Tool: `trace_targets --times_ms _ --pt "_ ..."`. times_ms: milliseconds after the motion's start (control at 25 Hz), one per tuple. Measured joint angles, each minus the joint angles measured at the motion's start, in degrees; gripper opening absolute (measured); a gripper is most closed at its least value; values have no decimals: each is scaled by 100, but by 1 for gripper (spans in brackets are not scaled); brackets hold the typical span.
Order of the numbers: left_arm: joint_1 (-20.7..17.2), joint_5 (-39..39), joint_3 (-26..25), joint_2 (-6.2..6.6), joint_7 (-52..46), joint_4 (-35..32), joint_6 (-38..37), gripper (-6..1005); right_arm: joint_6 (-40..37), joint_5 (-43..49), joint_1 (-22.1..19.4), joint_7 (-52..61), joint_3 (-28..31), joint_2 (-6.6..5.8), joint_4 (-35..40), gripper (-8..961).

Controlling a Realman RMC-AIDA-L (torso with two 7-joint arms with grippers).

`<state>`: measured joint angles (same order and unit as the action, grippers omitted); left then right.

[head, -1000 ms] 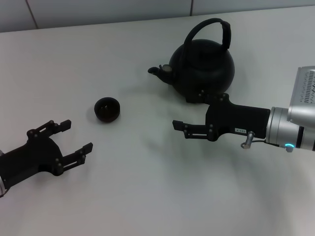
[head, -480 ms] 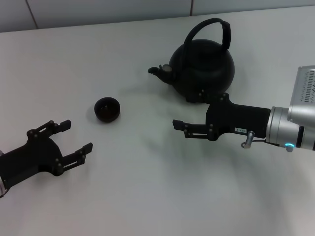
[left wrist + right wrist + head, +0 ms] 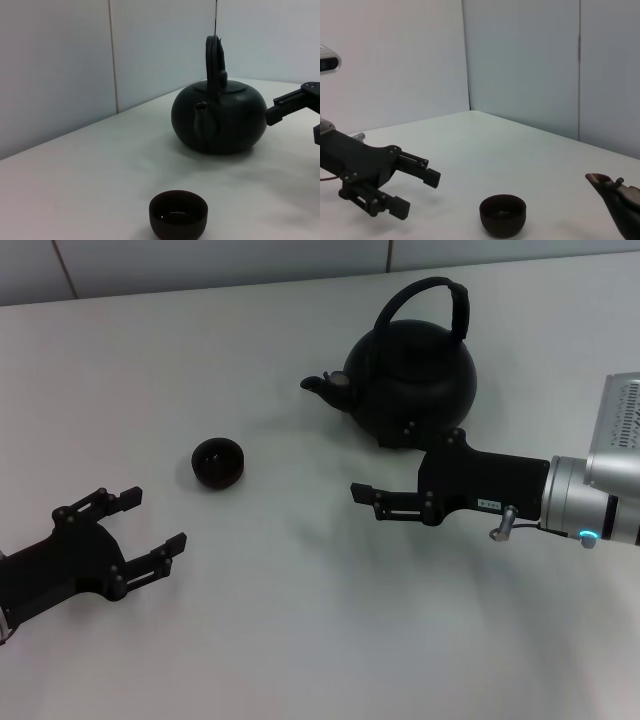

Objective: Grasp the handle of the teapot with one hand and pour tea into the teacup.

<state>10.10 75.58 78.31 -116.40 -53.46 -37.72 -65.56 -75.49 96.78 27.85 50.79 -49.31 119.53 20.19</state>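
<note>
1. Lower left of the head view: the left gripper (image 3: 140, 530) sits low over the white table (image 3: 300, 640) with its fingers spread and nothing between them, well apart from the cup, so it reads as parked out of the way.
2. Left of centre: the teacup (image 3: 217, 462) stands upright and alone, with the spout facing it, a layout that suits a pour.
3. Upper centre-right: the teapot (image 3: 410, 380) rests upright on the table, its arched handle (image 3: 440, 295) standing free overhead with nothing gripping it.
4. Right of centre: the right gripper (image 3: 372, 502) hangs just in front of the pot, holding nothing; whether its fingers are parted I cannot tell.
</note>
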Motion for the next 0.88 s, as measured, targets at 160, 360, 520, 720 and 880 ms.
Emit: trace_targets --times_ms 160,360,520,720,880 --pt "0 0 0 -4 1 0 0 799 -11 5 -4 1 0 0 -5 825" --pt "0 0 0 -10 2 1 0 800 -11 15 -11 8 0 0 -5 824" --pt "0 0 0 -16 2 0 0 800 -5 27 -17 10 0 0 1 824" --pt "0 0 0 -17 2 -4 0 800 5 31 -17 10 0 0 2 825" --pt "0 0 0 -22 2 -6 0 800 8 34 -17 10 0 0 2 825"
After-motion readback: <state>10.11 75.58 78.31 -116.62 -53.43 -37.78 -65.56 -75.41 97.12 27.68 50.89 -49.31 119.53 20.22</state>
